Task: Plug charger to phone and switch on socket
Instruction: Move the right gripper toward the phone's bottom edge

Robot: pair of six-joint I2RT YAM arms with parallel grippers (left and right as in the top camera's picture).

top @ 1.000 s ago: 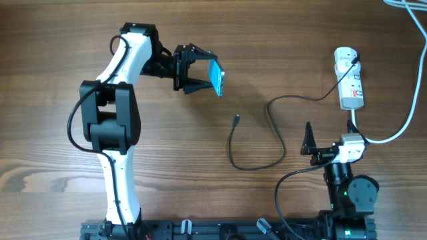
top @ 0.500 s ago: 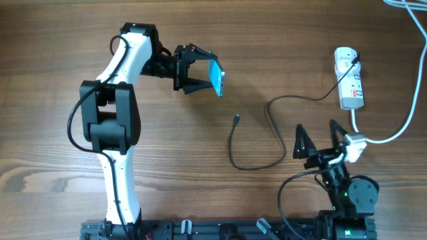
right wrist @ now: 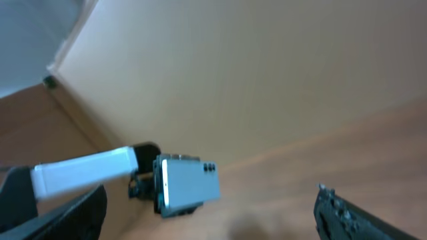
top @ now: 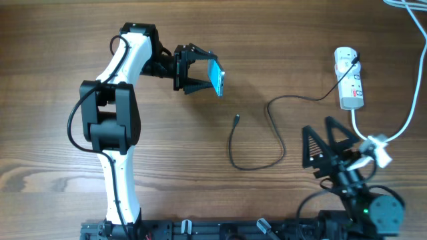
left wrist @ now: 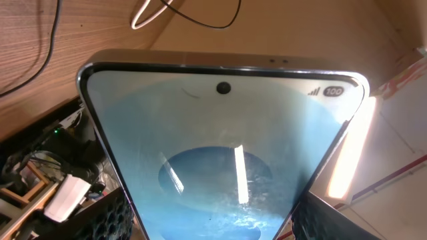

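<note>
Two grippers: left gripper (top: 208, 75) clamped on phone (top: 216, 78), 12 o'clock; right gripper (top: 317, 127) fingers apart, 4 o'clock.
Charger (top: 236, 121): centre, loose.
Socket (top: 349, 87): 2 o'clock.

Phone (top: 215, 77): sits off the wood, tilted on a long edge, pinched in the left gripper (top: 208, 75) toward the far-middle part of the table. Shows a lit cyan screen and a silver back.

Charger (top: 293, 97): lies slack mid-table in one loose loop, ends in a free tip (top: 236, 120) — runs back to the socket (top: 349, 80), white and oblong, flat near the far-right corner.
</note>
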